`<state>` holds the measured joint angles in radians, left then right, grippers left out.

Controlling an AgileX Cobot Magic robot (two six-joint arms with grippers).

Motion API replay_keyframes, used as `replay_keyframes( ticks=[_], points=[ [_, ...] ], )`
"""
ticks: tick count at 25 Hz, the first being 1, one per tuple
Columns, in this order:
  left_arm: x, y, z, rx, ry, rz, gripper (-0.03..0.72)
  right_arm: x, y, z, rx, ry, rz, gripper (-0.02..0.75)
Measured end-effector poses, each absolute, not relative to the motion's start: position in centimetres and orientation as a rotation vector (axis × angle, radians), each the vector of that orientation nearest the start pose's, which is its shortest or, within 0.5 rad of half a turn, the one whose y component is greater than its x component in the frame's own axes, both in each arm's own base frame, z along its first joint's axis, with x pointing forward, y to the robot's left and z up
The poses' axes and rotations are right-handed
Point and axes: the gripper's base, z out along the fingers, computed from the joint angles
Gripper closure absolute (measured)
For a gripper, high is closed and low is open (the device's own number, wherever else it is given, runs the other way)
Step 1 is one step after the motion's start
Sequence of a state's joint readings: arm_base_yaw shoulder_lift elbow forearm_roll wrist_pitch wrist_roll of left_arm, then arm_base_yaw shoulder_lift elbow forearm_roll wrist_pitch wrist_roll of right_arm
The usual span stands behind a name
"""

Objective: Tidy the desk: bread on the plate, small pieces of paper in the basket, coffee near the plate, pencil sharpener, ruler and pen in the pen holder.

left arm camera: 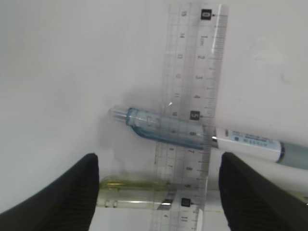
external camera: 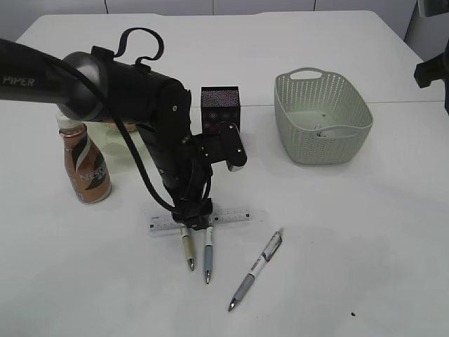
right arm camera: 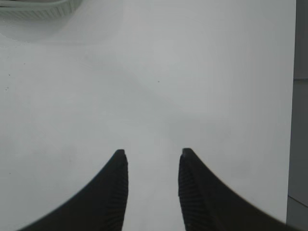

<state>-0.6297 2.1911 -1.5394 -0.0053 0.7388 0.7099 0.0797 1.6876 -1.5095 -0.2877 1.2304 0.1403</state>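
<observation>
left pincer: spread wide, right over the clear ruler lying across two pens on the table | right pincer: partly apart, holding nothing | basket way off right

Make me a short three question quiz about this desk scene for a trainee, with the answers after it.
1. True or false: the clear ruler lies over the pens.
2. How many pens are on the table? A) one B) two C) three
3. Which gripper stands over the ruler?

Key
1. True: in the left wrist view the ruler crosses above the blue pen and the yellow pen.
2. C: those two plus the grey pen, which lies apart to the right.
3. The left gripper, open; the right gripper is over bare table, holding nothing.
</observation>
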Motion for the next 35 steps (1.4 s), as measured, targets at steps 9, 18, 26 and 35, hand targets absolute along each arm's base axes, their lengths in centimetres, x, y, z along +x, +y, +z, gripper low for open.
replay_keyframes(
  ticks=[9, 18, 26, 35],
  points=[
    [35.8, -26.2, 12.7, 1.772, 2.263, -0.003, 0.125, 34.7, 0.3, 31.3, -0.003, 2.842, -0.364, 0.446],
    [35.7, -26.2, 11.3, 1.790, 2.290, -0.008, 0.124, 34.7, 0.3, 31.3, -0.003, 2.842, -0.364, 0.447],
    [35.7, -26.1, 11.2, 1.796, 2.293, -0.004, 0.142, 34.7, 0.2, 31.4, -0.007, 2.839, -0.381, 0.446],
    [35.7, -26.1, 11.2, 1.797, 2.293, -0.004, 0.426, 34.7, 0.2, 31.4, -0.009, 2.837, -0.390, 0.446]
  ],
)
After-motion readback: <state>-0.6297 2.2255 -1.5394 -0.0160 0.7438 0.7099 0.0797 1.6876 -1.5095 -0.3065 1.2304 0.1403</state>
